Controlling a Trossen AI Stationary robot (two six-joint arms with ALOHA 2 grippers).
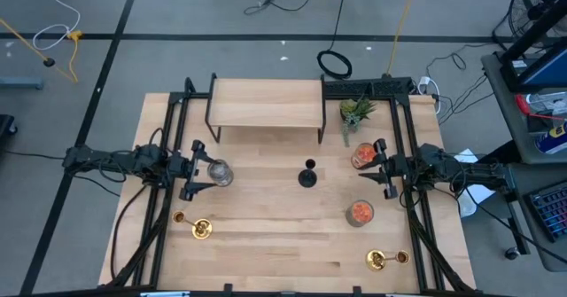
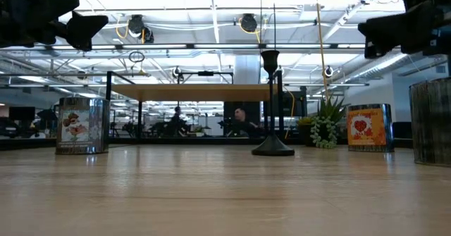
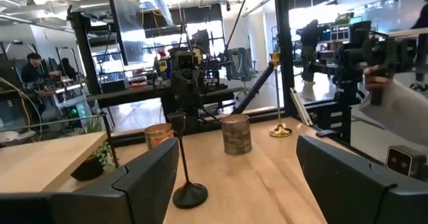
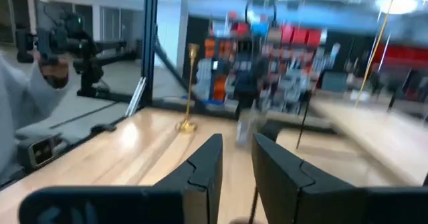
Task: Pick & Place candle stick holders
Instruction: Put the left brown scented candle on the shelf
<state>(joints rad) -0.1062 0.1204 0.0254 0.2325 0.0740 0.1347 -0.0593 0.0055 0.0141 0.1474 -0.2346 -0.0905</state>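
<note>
Candle holders untouched, both hands empty and hovering

Black holder stands upright mid-tabletop; one brass holder front-left, the other front-right. All look stiff, light, top-heavy on slim stems; the polished brass likely slippery. Best grip: the stem just above the flared base. Left hand fingers wide apart by a glass jar; right hand fingers nearly together, holding nothing

Bench: pale wood grain. Centre candle stick holder: black. Two near-edge holders: shiny gold. Two jars: orange contents.
</note>
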